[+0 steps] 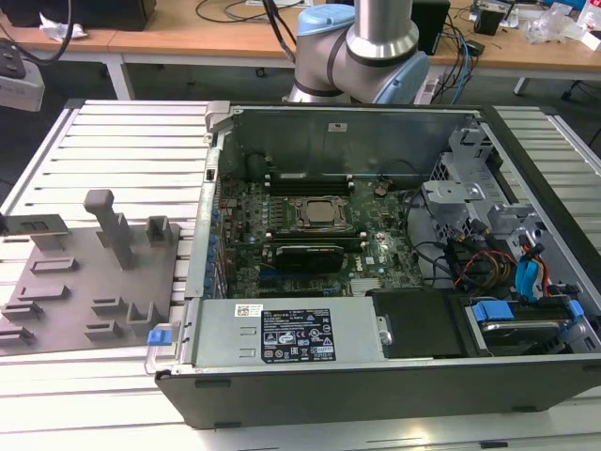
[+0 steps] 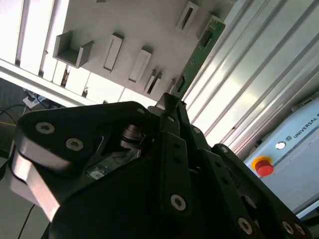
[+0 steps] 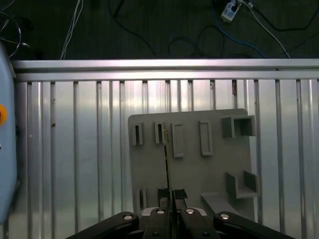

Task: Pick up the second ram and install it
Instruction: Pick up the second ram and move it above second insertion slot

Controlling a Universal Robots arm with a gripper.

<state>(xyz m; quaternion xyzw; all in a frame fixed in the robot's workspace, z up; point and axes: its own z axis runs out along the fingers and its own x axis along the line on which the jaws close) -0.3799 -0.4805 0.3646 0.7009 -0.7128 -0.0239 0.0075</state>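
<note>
Ribbed table looks bare shiny metal; holder plate matt grey, probably plastic.

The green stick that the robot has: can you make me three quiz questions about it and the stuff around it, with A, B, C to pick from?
1. Where is the second ram?
A. Lying on the floor
B. Between the fingers of the gripper
C. On a shelf

2. What colour is the holder block?
A. Red
B. Yellow
C. Grey

3. How is the computer case?
A. Open
B. Closed up
C. Wrapped in paper

Answers:
1 B: in the second wrist view the green stick pokes out from the shut gripper.
2 C: in the first wrist view the block with its slots is plain grey.
3 A: in the exterior view the side is off, so the motherboard shows inside.
</note>
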